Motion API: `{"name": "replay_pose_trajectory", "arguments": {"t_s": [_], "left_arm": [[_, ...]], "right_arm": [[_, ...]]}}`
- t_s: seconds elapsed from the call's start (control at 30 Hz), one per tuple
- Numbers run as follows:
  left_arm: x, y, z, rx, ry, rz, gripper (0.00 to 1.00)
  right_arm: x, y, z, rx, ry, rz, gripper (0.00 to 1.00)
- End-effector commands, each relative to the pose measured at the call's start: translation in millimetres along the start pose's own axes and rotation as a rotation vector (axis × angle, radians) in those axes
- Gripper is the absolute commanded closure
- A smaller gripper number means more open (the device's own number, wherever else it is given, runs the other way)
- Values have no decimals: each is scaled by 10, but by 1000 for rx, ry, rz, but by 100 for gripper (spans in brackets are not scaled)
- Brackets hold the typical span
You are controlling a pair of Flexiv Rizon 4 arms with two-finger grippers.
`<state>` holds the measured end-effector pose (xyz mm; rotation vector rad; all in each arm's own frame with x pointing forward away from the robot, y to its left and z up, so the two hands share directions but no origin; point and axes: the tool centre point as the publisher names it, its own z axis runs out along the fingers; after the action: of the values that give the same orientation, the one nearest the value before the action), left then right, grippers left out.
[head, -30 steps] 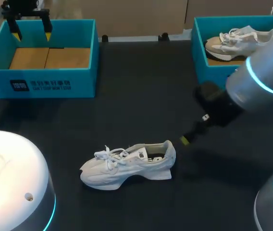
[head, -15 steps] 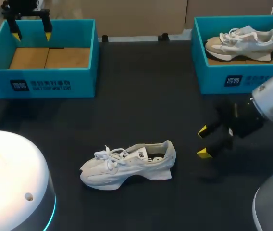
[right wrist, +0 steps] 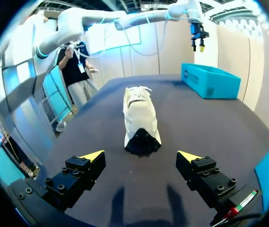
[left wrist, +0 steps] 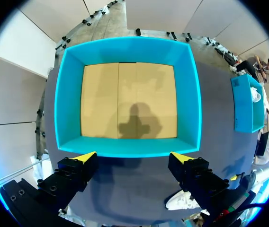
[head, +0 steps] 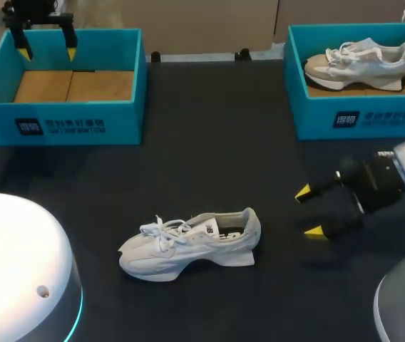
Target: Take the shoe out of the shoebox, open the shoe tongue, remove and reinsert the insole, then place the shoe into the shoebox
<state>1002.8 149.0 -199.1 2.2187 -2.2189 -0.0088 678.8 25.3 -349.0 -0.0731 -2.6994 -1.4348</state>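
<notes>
In the head view only the fingers of the left gripper [head: 46, 53] show, and the rest of that arm is cut off past the table's far left corner. The right arm is cut off at the table's right edge. The white shoe [head: 190, 246] lies on its sole near the middle of the table's near edge, outside both boxes, laces towards the left and heel towards the right. Its opening is dark, and the insole inside cannot be made out. The left shoebox [head: 63, 132] stands in the far left corner with only a tan cardboard floor showing. The right shoebox [head: 356, 117] stands in the far right corner and holds a second shoe [head: 356, 60], whose sole shows in full above the near wall. The left wrist view looks straight down into the left shoebox and catches only a sliver of the white shoe beyond its own finger. The right wrist view faces the shoe's heel end-on, with the left gripper hanging over the left shoebox far behind. The right gripper [head: 309, 212] hovers to the right of the heel, well apart from it, fingers spread wide and touching nothing. The left gripper is likewise released, its yellow tips apart above the box, gripping nothing.
</notes>
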Motion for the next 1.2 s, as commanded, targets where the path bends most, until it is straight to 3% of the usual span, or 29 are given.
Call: {"name": "replay_pose_trajectory", "arguments": {"t_s": [0.03,0.23,0.37,0.73,1.0,1.2], "left_arm": [[-4,8,2,1,0,0,0],[-4,8,2,1,0,0,0],[-4,8,2,1,0,0,0],[-4,8,2,1,0,0,0],[-4,8,2,1,0,0,0],[-4,8,2,1,0,0,0]], "right_arm": [[-29,-203,-2,-112,-4,25,0],[-58,-431,12,-255,0,5,0],[-31,-463,67,-311,-9,-71,0],[-26,-452,84,-299,-13,-46,0],[-69,-305,360,-212,-17,9,0],[-80,-191,502,-200,-10,-19,0]]}}
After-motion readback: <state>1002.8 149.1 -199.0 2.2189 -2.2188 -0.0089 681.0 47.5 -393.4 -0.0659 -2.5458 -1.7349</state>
